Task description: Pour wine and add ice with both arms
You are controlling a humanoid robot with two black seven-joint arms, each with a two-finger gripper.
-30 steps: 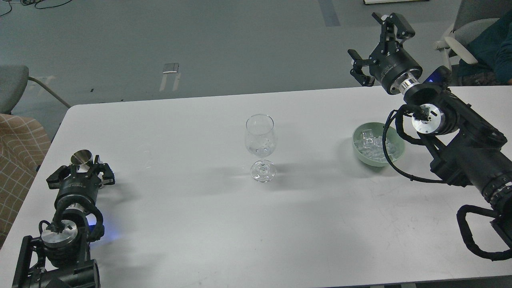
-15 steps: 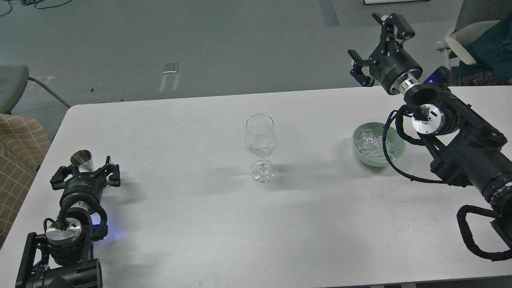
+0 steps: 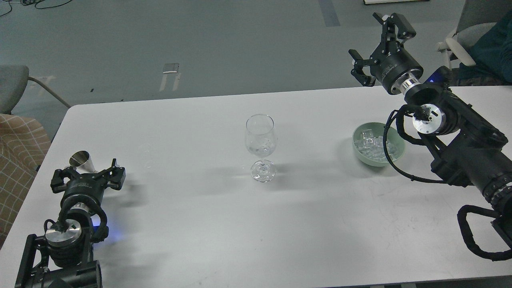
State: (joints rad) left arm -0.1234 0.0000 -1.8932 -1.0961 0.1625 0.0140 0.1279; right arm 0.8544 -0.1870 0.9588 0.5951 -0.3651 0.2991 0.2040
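Observation:
A clear stemmed wine glass stands at the table's middle with a little clear content in its bowl. Ice, several clear cubes, fills a pale green bowl to the right. A small steel jigger cup stands at the left. My left gripper is open just in front and right of the cup, holding nothing. My right gripper is open and empty, raised high above the table's far edge, behind the bowl.
The white table runs across the view. Grey chairs stand at the far left and far right. A checked fabric lies beyond the table's left edge. My right arm's cable loops over the bowl's right side.
My left gripper has let go of the steel cup, spread its fingers and drawn back to the right. The cup stays standing on the table. The right arm has hardly moved.

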